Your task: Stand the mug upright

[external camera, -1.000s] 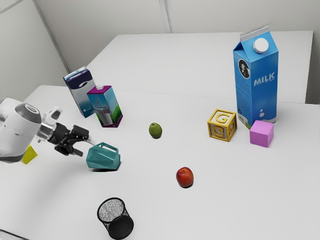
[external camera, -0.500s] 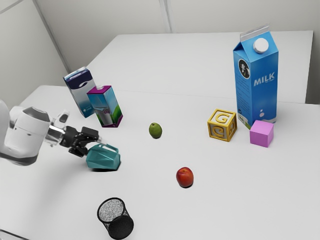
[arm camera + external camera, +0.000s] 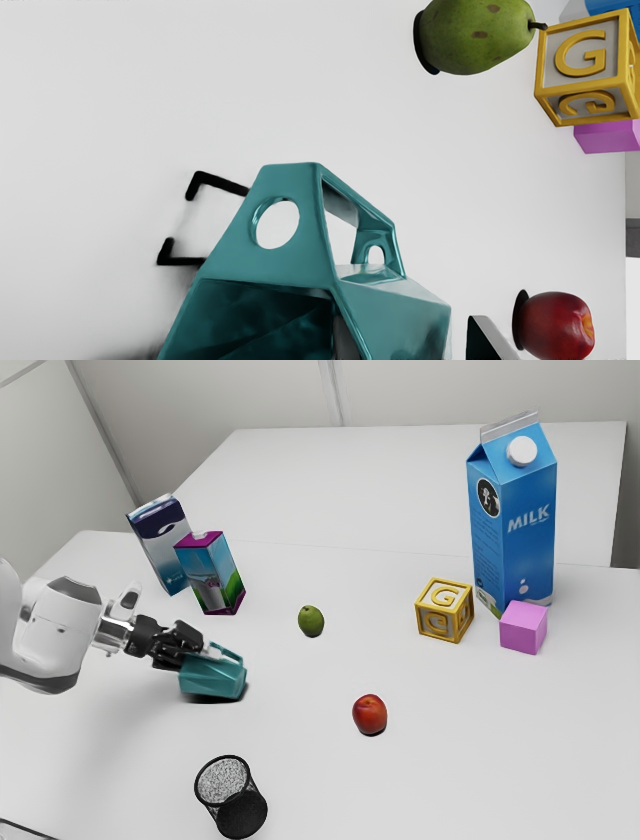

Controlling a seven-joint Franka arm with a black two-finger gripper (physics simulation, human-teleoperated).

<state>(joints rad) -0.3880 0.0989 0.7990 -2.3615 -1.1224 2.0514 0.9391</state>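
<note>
Teal mug (image 3: 215, 681) lies partly hidden by jaws (image 3: 201, 656).

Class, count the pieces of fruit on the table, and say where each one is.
2: a green pear between the purple-topped carton and the letter block, and a red fruit on the exterior view's right of the teal mug. The arm could hide more.

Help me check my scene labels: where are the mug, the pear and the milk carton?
Mug (image 3: 214, 681): exterior view, on the side of its teal body.
Pear (image 3: 460, 47): wrist view, on the middle of its green skin.
Milk carton (image 3: 530, 555): exterior view, on the blue panel below "MILK".
</note>
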